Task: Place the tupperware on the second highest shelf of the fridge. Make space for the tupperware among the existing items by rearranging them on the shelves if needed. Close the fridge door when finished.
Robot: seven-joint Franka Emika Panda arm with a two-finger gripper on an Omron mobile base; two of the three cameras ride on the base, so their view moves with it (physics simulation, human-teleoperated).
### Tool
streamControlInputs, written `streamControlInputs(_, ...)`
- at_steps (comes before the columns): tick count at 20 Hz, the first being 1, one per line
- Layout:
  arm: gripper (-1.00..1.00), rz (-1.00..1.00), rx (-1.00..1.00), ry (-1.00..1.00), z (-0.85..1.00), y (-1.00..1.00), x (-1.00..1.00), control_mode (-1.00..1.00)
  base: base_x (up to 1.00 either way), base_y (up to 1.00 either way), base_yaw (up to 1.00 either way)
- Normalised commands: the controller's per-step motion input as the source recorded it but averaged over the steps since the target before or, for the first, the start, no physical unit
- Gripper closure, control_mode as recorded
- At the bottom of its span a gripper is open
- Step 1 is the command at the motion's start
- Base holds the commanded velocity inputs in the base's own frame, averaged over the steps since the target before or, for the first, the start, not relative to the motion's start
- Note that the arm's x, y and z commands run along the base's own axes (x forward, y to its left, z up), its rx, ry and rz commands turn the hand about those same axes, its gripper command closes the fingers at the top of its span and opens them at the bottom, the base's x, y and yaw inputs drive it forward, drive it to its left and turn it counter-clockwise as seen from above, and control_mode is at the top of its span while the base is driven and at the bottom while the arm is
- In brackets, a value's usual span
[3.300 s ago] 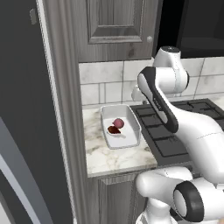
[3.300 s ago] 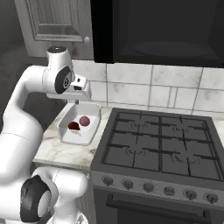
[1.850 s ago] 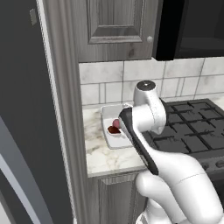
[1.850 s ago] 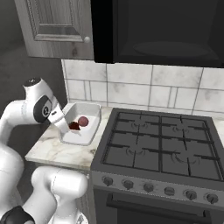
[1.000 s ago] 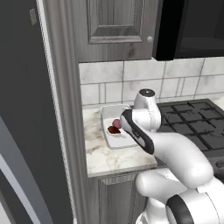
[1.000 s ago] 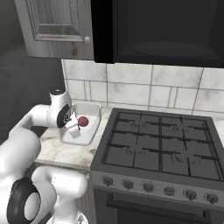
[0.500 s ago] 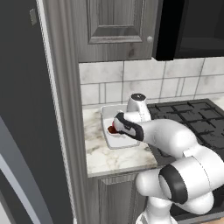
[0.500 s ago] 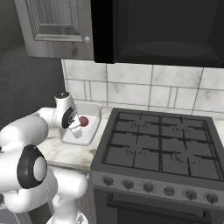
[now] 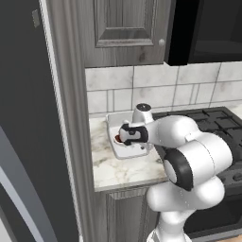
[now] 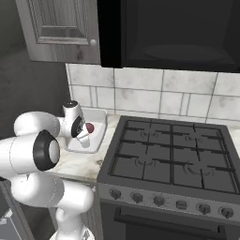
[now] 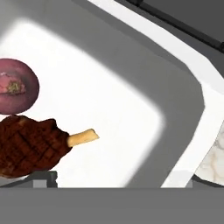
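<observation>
Since the tupperware (image 9: 126, 142) looks stiff, light and open-topped with loose food, the open gripper (image 9: 126, 136) should pinch its rim, level.

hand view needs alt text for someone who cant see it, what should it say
Close view down into a white rectangular plastic tupperware holding a dark brown grilled meat piece on a pale bone and a round reddish-purple food item. A patch of marble counter shows past the container's corner.
</observation>
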Motion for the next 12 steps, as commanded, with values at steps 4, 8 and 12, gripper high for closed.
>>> streamControlInputs(4,1.00,0.00,0.00,0.00,-0.27,0.06,0.18,-1.00,0.00,0.00,0.00)
streamControlInputs(8,1.00,0.00,0.00,0.00,0.00,0.00,0.00,-1.00,0.00,0.00,0.00)
streamControlInputs(12,1.00,0.00,0.02,0.00,0.23,-0.33,-0.43,-1.00,0.00,0.00,0.00)
